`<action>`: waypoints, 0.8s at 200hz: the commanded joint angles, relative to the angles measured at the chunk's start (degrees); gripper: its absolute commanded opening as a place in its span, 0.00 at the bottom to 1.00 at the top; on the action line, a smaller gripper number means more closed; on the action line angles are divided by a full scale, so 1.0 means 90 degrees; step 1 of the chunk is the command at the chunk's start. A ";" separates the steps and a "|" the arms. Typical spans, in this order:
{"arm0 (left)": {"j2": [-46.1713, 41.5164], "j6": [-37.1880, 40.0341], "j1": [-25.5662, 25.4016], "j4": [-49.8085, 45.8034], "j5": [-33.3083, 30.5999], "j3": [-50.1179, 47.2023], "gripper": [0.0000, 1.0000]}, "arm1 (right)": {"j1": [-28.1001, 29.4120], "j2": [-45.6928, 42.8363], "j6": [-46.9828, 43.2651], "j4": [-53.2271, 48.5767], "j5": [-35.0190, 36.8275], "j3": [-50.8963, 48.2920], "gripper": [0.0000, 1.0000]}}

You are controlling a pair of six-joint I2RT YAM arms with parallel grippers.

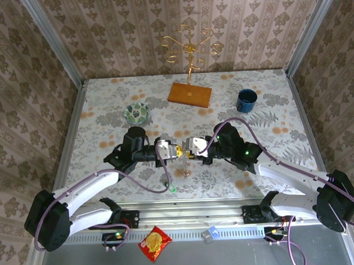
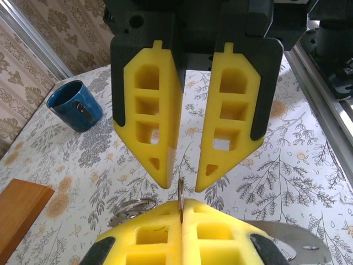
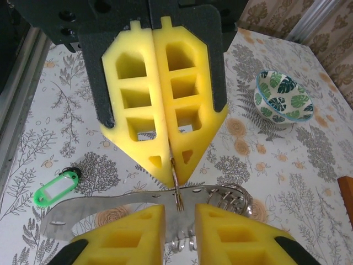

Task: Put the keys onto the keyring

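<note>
My left claw (image 3: 172,174) clamps the thin grey metal keyring (image 3: 177,193) above the middle of the tabletop (image 1: 106,100); my right claw (image 3: 180,208) stands apart around it. A green-headed key (image 3: 52,190) lies nearer the near edge.

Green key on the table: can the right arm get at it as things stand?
Probably yes: the green key lies uncovered close by, and the right gripper has open, empty jaws straddling the keyring.
</note>
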 commanded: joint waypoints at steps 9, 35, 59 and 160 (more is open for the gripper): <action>0.0029 -0.0209 -0.0036 0.0288 0.0316 -0.0055 0.00 | -0.0015 0.0111 0.0017 0.0192 -0.0166 0.0072 0.17; 0.0040 -0.0284 -0.0042 0.0379 0.0341 -0.0074 0.00 | -0.0013 0.0135 0.0041 0.0202 -0.0214 0.0099 0.14; 0.0051 -0.0322 -0.0056 0.0401 0.0344 -0.0094 0.00 | -0.0017 0.0135 0.0123 0.0288 -0.0294 0.0099 0.14; 0.0115 -0.0373 -0.0057 0.0435 0.0160 -0.0245 0.13 | -0.0014 0.0172 0.0223 0.0201 -0.0481 0.0216 0.00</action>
